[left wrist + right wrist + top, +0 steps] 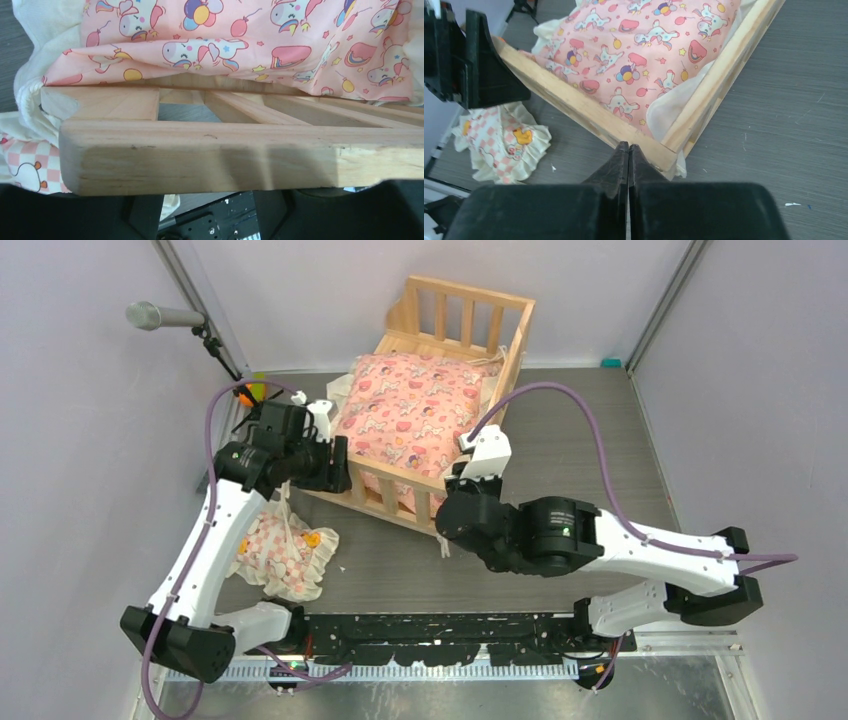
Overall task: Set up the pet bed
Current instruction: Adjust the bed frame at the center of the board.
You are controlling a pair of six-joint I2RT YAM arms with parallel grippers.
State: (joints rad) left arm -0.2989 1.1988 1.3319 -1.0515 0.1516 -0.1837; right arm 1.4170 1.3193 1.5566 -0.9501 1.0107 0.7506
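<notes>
Wood fills the upper middle of the overhead view: the pet bed (468, 292) stands on the table (600, 440). Its long axis runs from the near rail (574, 107) up and slightly right to the slatted headboard. The pink cushion (410, 410) lies inside it.

Both arms meet that near rail. The left gripper (335, 465) is at its left end. The rail fills the left wrist view but the fingers are hidden, so I cannot tell whether they clamp it.

The right gripper (629, 150) is just short of the rail's right corner. Its jaws are pressed together with nothing between them.

The small pillow (285, 550) lies on the table at lower left, outside the bed and nearest the left arm. That arm looks best placed to fetch it.
</notes>
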